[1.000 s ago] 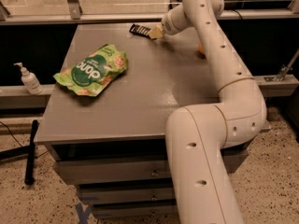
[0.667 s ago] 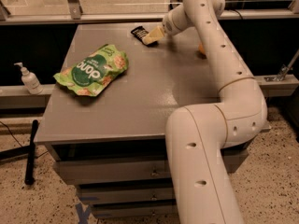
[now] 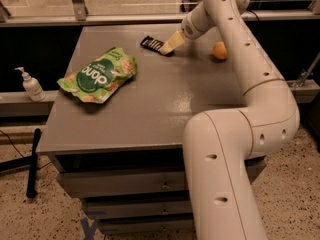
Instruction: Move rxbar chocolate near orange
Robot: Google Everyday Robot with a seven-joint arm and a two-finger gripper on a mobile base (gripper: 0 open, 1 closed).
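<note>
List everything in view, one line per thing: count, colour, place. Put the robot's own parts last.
table: 1, grey, centre of view
drawer unit: 1, grey, beneath the tabletop
rxbar chocolate: 1, black wrapper, far part of the table, left of the orange and apart from it
orange: 1, orange, far right of the table
chip bag: 1, green, left side of the table
pump bottle: 1, pale, on the ledge left of the table
pole: 1, black, on the floor at the left
arm: 1, white, rising from the lower right and reaching to the far side of the table
gripper: 1, beige, at the bar's right end
</note>
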